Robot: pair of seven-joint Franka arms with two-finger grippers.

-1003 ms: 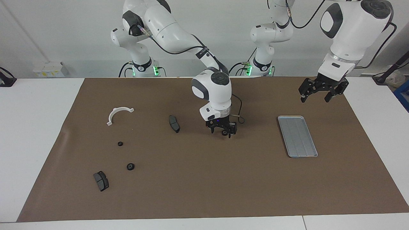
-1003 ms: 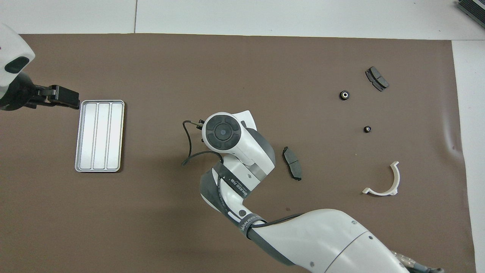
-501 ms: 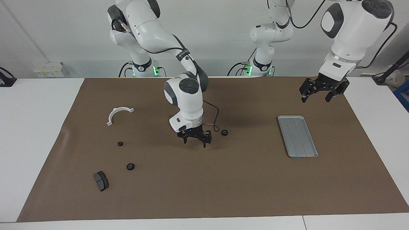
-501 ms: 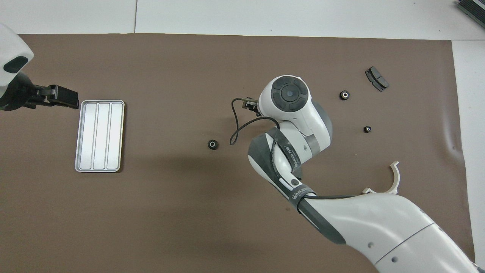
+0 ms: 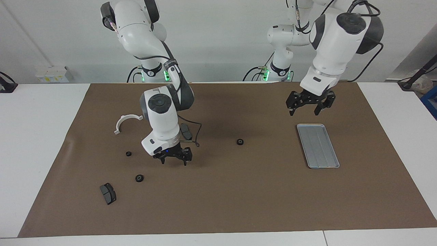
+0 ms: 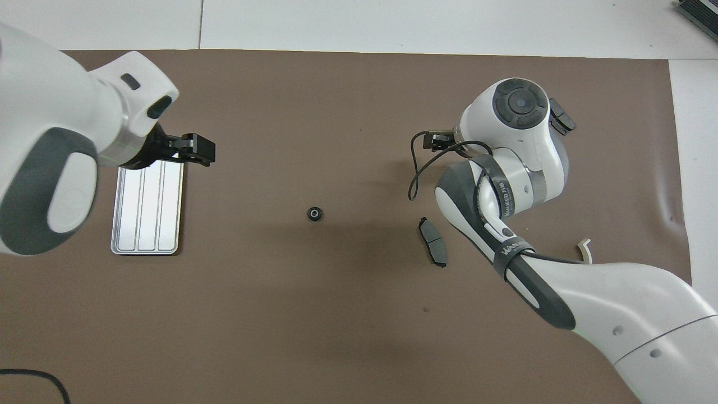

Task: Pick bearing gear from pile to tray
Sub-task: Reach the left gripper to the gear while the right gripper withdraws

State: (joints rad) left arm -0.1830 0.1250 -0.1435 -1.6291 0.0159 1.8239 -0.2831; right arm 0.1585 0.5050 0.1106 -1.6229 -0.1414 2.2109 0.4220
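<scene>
One bearing gear (image 5: 240,141) (image 6: 315,214), a small black ring, lies alone on the brown mat between the pile and the tray. Two more gears (image 5: 128,153) (image 5: 139,178) lie in the pile toward the right arm's end. My right gripper (image 5: 174,159) hangs open and empty just above the mat beside those two; the overhead view shows it sticking out beside its own wrist. The silver grooved tray (image 5: 317,145) (image 6: 147,213) is empty. My left gripper (image 5: 310,105) (image 6: 196,150) is raised and open over the tray's edge that faces the mat's middle.
A dark brake pad (image 5: 186,131) (image 6: 433,249) lies close to the right wrist. Another pad (image 5: 108,193) lies farthest from the robots in the pile. The white half-ring bracket (image 5: 124,121) lies nearer the robots. White tabletop borders the mat.
The right gripper let go of a gear at the mat's middle and swung back toward the pile. The left gripper came in from the mat's end to over the tray's edge.
</scene>
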